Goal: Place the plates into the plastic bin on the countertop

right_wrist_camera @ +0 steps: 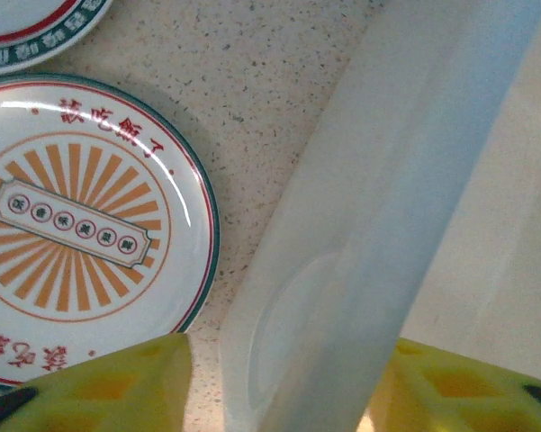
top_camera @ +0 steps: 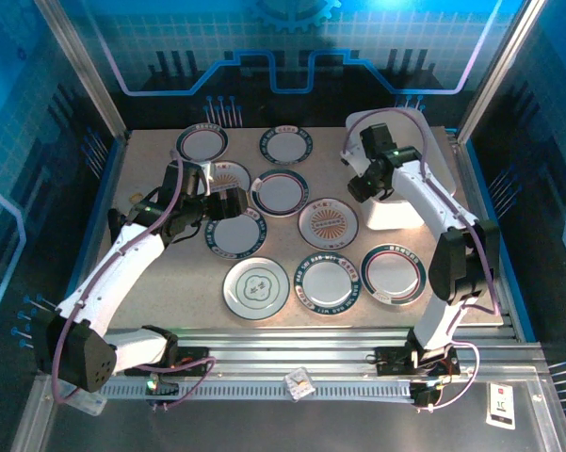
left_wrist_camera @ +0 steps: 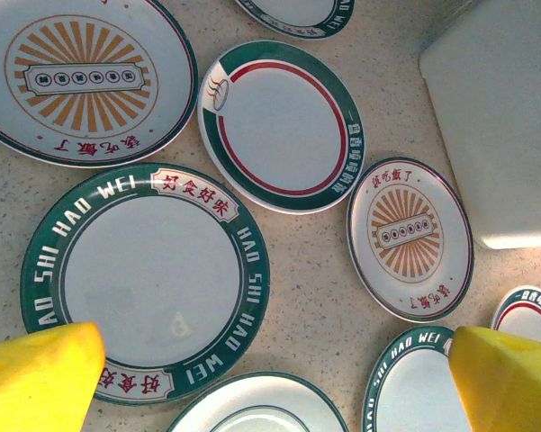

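Patterned plates [top_camera: 328, 223] lie spread on the speckled countertop [top_camera: 151, 151], beside the white plastic bin [left_wrist_camera: 504, 117]. The left gripper [left_wrist_camera: 275, 387] hovers wide open and empty over a green-rimmed plate [left_wrist_camera: 148, 279]. The right gripper [right_wrist_camera: 279, 387] sits unclosed astride the bin wall. The left should pinch one rim edge squarely.

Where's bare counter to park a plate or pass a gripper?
Bare countertop lies near-left, beside the grey floral plate, and between the far green-rimmed plate and the plastic bin. The middle is crowded, plates nearly rim to rim.
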Controlling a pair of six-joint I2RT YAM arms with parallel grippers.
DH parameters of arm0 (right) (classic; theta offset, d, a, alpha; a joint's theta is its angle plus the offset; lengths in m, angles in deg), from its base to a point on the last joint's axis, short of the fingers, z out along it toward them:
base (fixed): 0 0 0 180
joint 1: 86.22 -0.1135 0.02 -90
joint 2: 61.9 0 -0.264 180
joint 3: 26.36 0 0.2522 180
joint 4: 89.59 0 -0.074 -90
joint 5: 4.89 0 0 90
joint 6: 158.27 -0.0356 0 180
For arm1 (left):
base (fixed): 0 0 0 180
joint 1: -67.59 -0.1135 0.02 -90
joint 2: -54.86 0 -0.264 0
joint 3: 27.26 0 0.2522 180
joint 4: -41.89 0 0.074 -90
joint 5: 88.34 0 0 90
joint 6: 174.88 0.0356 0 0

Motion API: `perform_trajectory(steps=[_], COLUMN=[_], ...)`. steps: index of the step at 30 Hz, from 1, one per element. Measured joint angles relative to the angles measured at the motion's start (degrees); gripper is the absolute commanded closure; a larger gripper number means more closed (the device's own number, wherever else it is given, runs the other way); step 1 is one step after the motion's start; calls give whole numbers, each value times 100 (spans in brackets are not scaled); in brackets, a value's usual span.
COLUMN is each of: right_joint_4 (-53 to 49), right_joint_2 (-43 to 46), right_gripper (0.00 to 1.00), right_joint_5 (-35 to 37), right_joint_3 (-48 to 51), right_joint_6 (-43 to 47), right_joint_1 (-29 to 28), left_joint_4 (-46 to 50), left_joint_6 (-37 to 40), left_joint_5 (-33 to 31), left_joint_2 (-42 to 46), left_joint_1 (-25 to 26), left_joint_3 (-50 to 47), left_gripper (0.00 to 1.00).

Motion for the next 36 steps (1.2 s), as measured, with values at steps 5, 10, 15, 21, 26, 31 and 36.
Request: perform_trajectory(steps=[5, 10, 15, 21, 26, 31, 36], right_joint_4=[72, 116, -61, -35, 4, 387, 1049], right_joint_2=[326, 885, 1478, 2881, 3845, 4212, 3751], right_gripper=[19, 14, 18, 25, 28, 33, 37], right_joint_5=[-39, -177, -380, -1104, -1084, -658, -337], right_joint_3=[144, 142, 57, 1266, 2754, 3685, 4341], right_joint_6=[-20, -313, -1390, -3628, -5302, -6717, -7626], right_joint_1=[92, 149, 151, 116, -448, -1073, -1130], left_joint_4=[11, 13, 24, 57, 35, 33, 31], left_joint_6=[0, 0, 0, -2, -81, -111, -109], left_joint_5=[7, 50, 103, 199, 310, 369, 372], left_joint_2=[0, -13, -59, -116, -125, -127, -138], left_joint_1=[0, 4, 4, 4, 4, 4, 4], left_joint_3=[-15, -15, -15, -15, -17, -22, -35], left_gripper=[1, 1, 1, 1, 1, 1, 1])
